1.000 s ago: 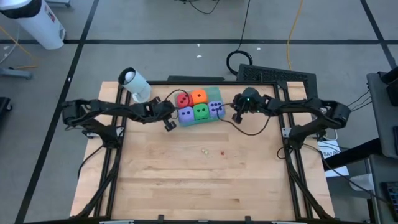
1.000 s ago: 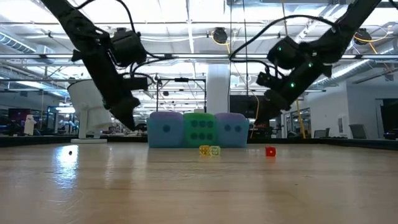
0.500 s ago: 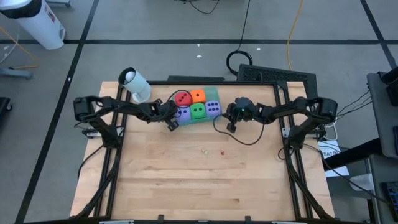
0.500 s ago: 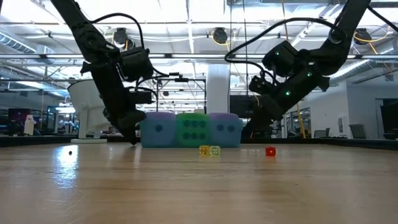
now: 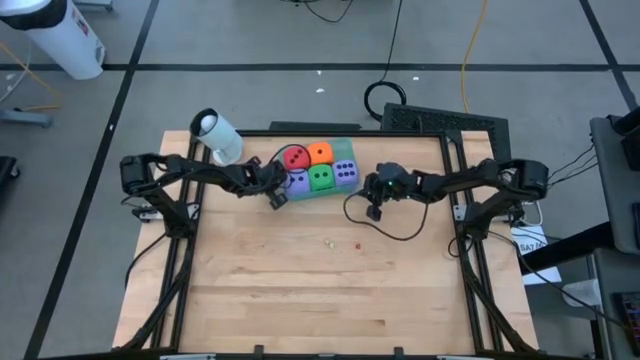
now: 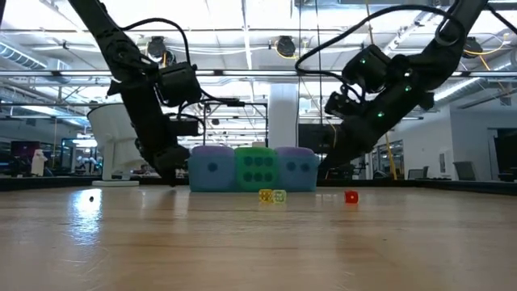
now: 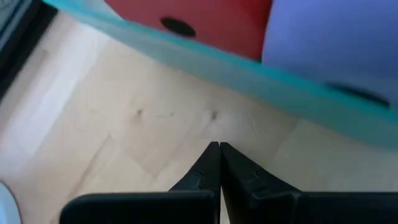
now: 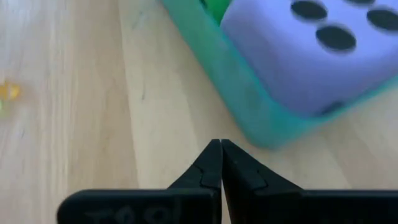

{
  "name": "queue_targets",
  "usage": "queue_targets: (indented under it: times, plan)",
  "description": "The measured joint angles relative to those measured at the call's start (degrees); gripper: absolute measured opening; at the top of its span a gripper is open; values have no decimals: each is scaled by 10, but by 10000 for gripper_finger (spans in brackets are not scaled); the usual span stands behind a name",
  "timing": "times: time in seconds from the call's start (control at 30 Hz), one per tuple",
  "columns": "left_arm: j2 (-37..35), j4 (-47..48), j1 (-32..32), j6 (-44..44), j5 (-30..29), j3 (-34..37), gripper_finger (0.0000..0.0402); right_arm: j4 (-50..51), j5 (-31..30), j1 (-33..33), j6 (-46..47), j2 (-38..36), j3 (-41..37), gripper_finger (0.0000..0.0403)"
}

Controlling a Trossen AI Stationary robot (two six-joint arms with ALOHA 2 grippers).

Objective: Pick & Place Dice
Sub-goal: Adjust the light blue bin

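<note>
Right claw [image 5: 373,212] back from soft dice [image 5: 320,168]

Overhead camera looks straight down on the whole table [image 5: 320,290]. A low camera sits at table-top level, facing across into the room. Both wrist cameras look closely (almost touching) at the teal tray [image 8: 249,112], which all four views share.

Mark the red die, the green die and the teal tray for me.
Red die [image 5: 295,157]: high view, on its top face.
Green die [image 5: 321,178]: high view, on its top face.
Teal tray [image 8: 245,106]: right wrist view, on its raised rim near the corner.
</note>
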State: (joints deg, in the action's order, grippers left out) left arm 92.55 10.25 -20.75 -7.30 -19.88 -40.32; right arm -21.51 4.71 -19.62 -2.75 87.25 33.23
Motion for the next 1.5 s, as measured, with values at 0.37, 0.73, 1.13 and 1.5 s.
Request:
queue_targets:
  times: [0.37,0.73,1.13,1.5]
  plan:
    - [-4,14,15,1,-2,0,4,74,-136,-33,-51,-70,0,0]
    - [-4,-1,8,26,6,0,5,-68,14,-78,-57,21,0,0]
    - [-4,4,-3,45,22,1,2,-61,24,-30,-22,20,-1,0]
    - [-4,13,-3,40,20,2,8,-54,-1,-16,-24,20,-1,0]
